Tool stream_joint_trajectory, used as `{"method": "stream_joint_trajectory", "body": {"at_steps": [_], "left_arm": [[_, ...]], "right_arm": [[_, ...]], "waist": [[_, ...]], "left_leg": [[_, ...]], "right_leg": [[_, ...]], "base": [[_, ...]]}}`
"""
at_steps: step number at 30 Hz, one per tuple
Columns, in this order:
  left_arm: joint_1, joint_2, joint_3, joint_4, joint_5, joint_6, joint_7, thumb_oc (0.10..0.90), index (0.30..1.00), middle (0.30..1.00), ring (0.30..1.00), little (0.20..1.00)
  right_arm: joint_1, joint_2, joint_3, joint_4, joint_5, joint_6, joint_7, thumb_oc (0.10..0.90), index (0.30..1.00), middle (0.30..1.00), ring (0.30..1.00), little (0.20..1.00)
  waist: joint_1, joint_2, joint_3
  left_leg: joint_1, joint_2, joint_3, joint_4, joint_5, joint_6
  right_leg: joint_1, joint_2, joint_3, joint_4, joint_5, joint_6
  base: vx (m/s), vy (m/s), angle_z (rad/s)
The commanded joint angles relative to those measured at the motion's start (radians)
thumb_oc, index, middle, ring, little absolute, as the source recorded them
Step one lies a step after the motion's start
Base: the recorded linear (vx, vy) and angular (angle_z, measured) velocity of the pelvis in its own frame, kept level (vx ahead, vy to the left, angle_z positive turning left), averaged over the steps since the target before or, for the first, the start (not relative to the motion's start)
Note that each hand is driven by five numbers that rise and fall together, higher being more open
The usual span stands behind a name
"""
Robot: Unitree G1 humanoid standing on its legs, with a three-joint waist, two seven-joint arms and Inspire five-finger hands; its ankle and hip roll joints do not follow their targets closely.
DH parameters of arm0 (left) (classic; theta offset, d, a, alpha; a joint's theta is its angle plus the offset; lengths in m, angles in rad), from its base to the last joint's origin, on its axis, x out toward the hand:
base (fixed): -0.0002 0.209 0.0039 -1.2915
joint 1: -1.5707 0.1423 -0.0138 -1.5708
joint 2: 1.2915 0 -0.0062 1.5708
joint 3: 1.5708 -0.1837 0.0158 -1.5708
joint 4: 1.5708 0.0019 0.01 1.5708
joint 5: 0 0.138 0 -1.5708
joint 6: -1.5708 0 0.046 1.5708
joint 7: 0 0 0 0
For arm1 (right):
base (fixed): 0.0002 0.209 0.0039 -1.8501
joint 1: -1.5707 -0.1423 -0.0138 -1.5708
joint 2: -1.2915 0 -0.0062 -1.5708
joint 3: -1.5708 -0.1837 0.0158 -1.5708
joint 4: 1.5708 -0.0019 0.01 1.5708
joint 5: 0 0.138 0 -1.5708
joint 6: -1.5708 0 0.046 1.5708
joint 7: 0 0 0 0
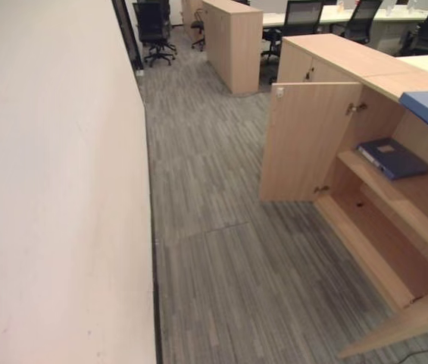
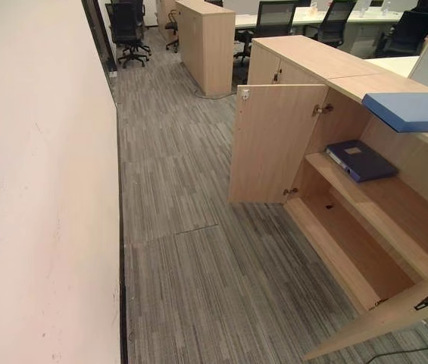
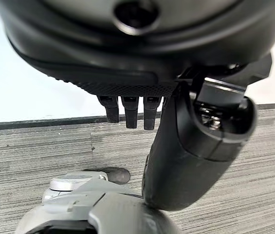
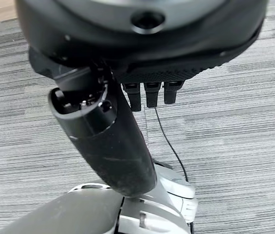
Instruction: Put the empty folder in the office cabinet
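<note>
Already inside, a dark blue folder lies flat on the upper shelf of the office cabinet, near the shelf's far end and just below the cabinet's top. A second, lighter blue folder rests on top of the cabinet, its edge jutting slightly past the front. Both cabinet doors stand open: the far door swung out toward the grey striped carpet, the near door angled low at the view's bottom right. The lower compartment beneath the shelf holds nothing visible. Neither hand holds anything: the left hand hangs above the carpet with fingers relaxed and straight, and the right hand hangs likewise, fingers loose. Along the robot's left runs a pale wall; further off stand another wooden cabinet and black office chairs at desks.
</note>
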Motion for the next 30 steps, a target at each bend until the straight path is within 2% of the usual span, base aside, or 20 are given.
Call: {"method": "stream_joint_trajectory", "body": {"at_steps": [1,2,4,5,6,7,9,10,12,13,14,15,18,20,21,23,27,28,29,30], "left_arm": [[-0.036,-0.01,-0.001,0.041,-0.012,0.003,-0.002,0.8,0.9,0.9,0.9,0.9],[-0.039,-0.008,0.001,0.039,-0.019,0.003,0.001,0.8,0.9,0.9,0.9,0.9],[-0.048,-0.002,0.006,0.027,-0.048,0.004,0.006,0.8,0.9,0.9,0.9,0.9],[-0.048,-0.001,0.006,0.027,-0.049,0.004,0.006,0.8,0.9,0.9,0.9,0.9],[-0.049,-0.001,0.006,0.02,-0.053,0.005,0.006,0.8,0.9,0.9,0.9,0.9],[-0.053,-0.001,0.007,0.008,-0.068,0.003,0.013,0.8,0.9,0.9,0.9,0.9],[-0.055,-0.001,0.011,0.006,-0.089,0.0,0.022,0.8,0.9,0.9,0.9,0.9],[-0.055,-0.001,0.011,0.006,-0.089,0.0,0.022,0.8,0.9,0.9,0.9,0.9],[-0.047,0.003,0.017,0.01,-0.097,-0.001,0.021,0.8,0.9,0.9,0.9,0.9],[-0.039,0.007,0.021,0.017,-0.101,0.0,0.02,0.8,0.9,0.9,0.9,0.9],[-0.039,0.006,0.021,0.017,-0.101,0.0,0.02,0.8,0.9,0.9,0.9,0.9],[-0.036,0.007,0.024,0.021,-0.102,-0.001,0.021,0.8,0.9,0.9,0.9,0.9],[-0.033,0.004,0.035,0.032,-0.105,-0.004,0.027,0.8,0.9,0.9,0.9,0.9],[-0.026,-0.002,0.046,0.046,-0.1,-0.003,0.03,0.8,0.9,0.9,0.9,0.9],[-0.002,-0.005,0.064,0.062,-0.09,-0.001,0.032,0.8,0.9,0.9,0.9,0.9],[0.0,-0.007,0.07,0.067,-0.087,-0.001,0.032,0.8,0.9,0.9,0.9,0.9],[0.02,-0.001,0.096,0.097,-0.063,0.002,0.023,0.8,0.9,0.9,0.9,0.9],[0.023,0.002,0.096,0.095,-0.059,0.005,0.018,0.8,0.9,0.9,0.9,0.9],[0.023,0.002,0.096,0.095,-0.059,0.005,0.018,0.8,0.9,0.9,0.9,0.9],[0.025,0.004,0.095,0.091,-0.054,0.004,0.017,0.8,0.9,0.9,0.9,0.9]], "right_arm": [[-0.053,-0.011,0.035,-0.016,0.035,-0.009,0.004,0.8,0.9,0.9,0.9,0.9],[-0.056,-0.011,0.037,-0.021,0.036,-0.009,0.002,0.8,0.9,0.9,0.9,0.9],[-0.062,-0.012,0.038,-0.043,0.045,-0.01,0.0,0.8,0.9,0.9,0.9,0.9],[-0.062,-0.011,0.038,-0.043,0.045,-0.01,0.0,0.8,0.9,0.9,0.9,0.9],[-0.061,-0.013,0.041,-0.054,0.046,-0.009,0.0,0.8,0.9,0.9,0.9,0.9],[-0.065,-0.023,0.049,-0.07,0.044,-0.01,-0.004,0.8,0.9,0.9,0.9,0.9],[-0.069,-0.037,0.047,-0.075,0.048,-0.004,-0.009,0.8,0.9,0.9,0.9,0.9],[-0.069,-0.037,0.047,-0.075,0.048,-0.004,-0.009,0.8,0.9,0.9,0.9,0.9],[-0.069,-0.044,0.047,-0.077,0.048,-0.005,-0.007,0.8,0.9,0.9,0.9,0.9],[-0.069,-0.048,0.05,-0.078,0.048,-0.004,-0.006,0.8,0.9,0.9,0.9,0.9],[-0.069,-0.048,0.05,-0.078,0.048,-0.004,-0.006,0.8,0.9,0.9,0.9,0.9],[-0.068,-0.048,0.049,-0.075,0.05,-0.005,-0.006,0.8,0.9,0.9,0.9,0.9],[-0.075,-0.053,0.04,-0.071,0.057,-0.011,-0.011,0.8,0.9,0.9,0.9,0.9],[-0.073,-0.051,0.037,-0.057,0.048,-0.009,-0.007,0.8,0.9,0.9,0.9,0.9],[-0.062,-0.04,0.036,-0.04,0.024,-0.005,0.0,0.8,0.9,0.9,0.9,0.9],[-0.059,-0.037,0.033,-0.029,0.019,-0.003,0.005,0.8,0.9,0.9,0.9,0.9],[-0.045,-0.022,0.013,0.008,0.003,0.003,0.026,0.8,0.9,0.9,0.9,0.9],[-0.048,-0.015,0.015,0.011,-0.005,0.006,0.033,0.8,0.9,0.9,0.9,0.9],[-0.048,-0.015,0.015,0.011,-0.005,0.006,0.033,0.8,0.9,0.9,0.9,0.9],[-0.046,-0.014,0.014,0.007,-0.003,0.004,0.038,0.8,0.9,0.9,0.9,0.9]], "waist": [[-0.002,-0.017,0.015],[0.001,-0.02,0.023],[0.005,-0.035,0.049],[0.005,-0.035,0.048],[0.008,-0.041,0.056],[0.021,-0.056,0.084],[0.042,-0.064,0.111],[0.041,-0.064,0.111],[0.057,-0.066,0.112],[0.069,-0.05,0.112],[0.068,-0.051,0.113],[0.077,-0.038,0.115],[0.094,-0.023,0.12],[0.1,-0.014,0.106],[0.109,-0.003,0.068],[0.111,-0.001,0.053],[0.138,-0.026,-0.012],[0.149,-0.034,-0.029],[0.15,-0.036,-0.03],[0.159,-0.043,-0.034]], "left_leg": [[0.009,0.044,0.042,-0.007,-0.04,-0.036],[0.004,0.047,0.043,0.004,-0.038,-0.035],[-0.068,0.058,0.047,0.141,-0.077,-0.039],[-0.073,0.059,0.046,0.148,-0.08,-0.039],[-0.106,0.063,0.053,0.212,-0.09,-0.041],[-0.205,0.071,0.054,0.373,-0.081,-0.041],[-0.355,0.068,0.022,0.466,-0.021,-0.025],[-0.356,0.069,0.021,0.467,-0.021,-0.025],[-0.393,0.066,-0.001,0.396,0.017,-0.031],[-0.401,0.083,-0.022,0.297,0.111,-0.055],[-0.399,0.082,-0.021,0.293,0.113,-0.055],[-0.402,0.088,-0.034,0.196,0.16,-0.068],[-0.423,0.093,-0.033,0.016,0.195,-0.093],[-0.425,0.105,-0.018,-0.007,0.213,-0.106],[-0.403,0.116,-0.007,-0.007,0.234,-0.109],[-0.396,0.116,0.003,-0.007,0.25,-0.114],[-0.347,0.075,0.043,-0.007,0.235,-0.084],[-0.314,0.044,0.063,-0.007,0.206,-0.06],[-0.313,0.044,0.065,-0.007,0.205,-0.06],[-0.292,0.016,0.077,-0.007,0.181,-0.037]], "right_leg": [[-0.033,-0.012,0.003,0.048,-0.087,0.044],[-0.04,-0.011,0.005,0.064,-0.093,0.04],[-0.066,-0.017,0.008,0.113,-0.115,0.024],[-0.068,-0.016,0.007,0.115,-0.115,0.023],[-0.071,-0.018,0.008,0.126,-0.123,0.015],[-0.061,-0.021,0.003,0.131,-0.134,-0.005],[-0.038,-0.017,-0.002,0.122,-0.147,-0.017],[-0.038,-0.017,-0.002,0.122,-0.147,-0.017],[-0.018,-0.013,0.007,0.109,-0.156,-0.013],[0.004,0.0,0.018,0.098,-0.166,-0.011],[0.005,-0.001,0.018,0.098,-0.166,-0.011],[0.026,0.006,0.028,0.091,-0.173,-0.01],[0.09,0.008,0.06,0.069,-0.195,0.0],[0.135,0.006,0.084,0.052,-0.209,0.009],[0.167,-0.004,0.098,0.038,-0.218,0.022],[0.174,-0.014,0.099,0.039,-0.225,0.025],[0.186,-0.111,0.079,0.083,-0.219,0.091],[0.16,-0.165,0.064,0.171,-0.18,0.12],[0.159,-0.167,0.065,0.172,-0.181,0.121],[0.132,-0.203,0.051,0.248,-0.133,0.141]], "base": [[0.02,-0.085,0.09],[-0.02,-0.099,0.05],[-0.05,-0.098,0.02],[-0.04,-0.074,0.07],[-0.03,-0.117,0.11],[-0.03,-0.151,0.12],[0.02,-0.113,0.1],[0.08,-0.041,-0.01],[0.18,0.025,-0.05],[0.19,0.051,0.03],[0.22,0.091,0.02],[0.18,0.076,-0.02],[0.29,0.117,-0.07],[0.41,0.175,-0.37],[0.39,0.174,-0.51],[0.32,0.175,-0.45],[0.44,0.271,-0.25],[0.37,0.271,-0.26],[0.33,0.302,-0.19],[0.19,0.221,-0.18]]}}
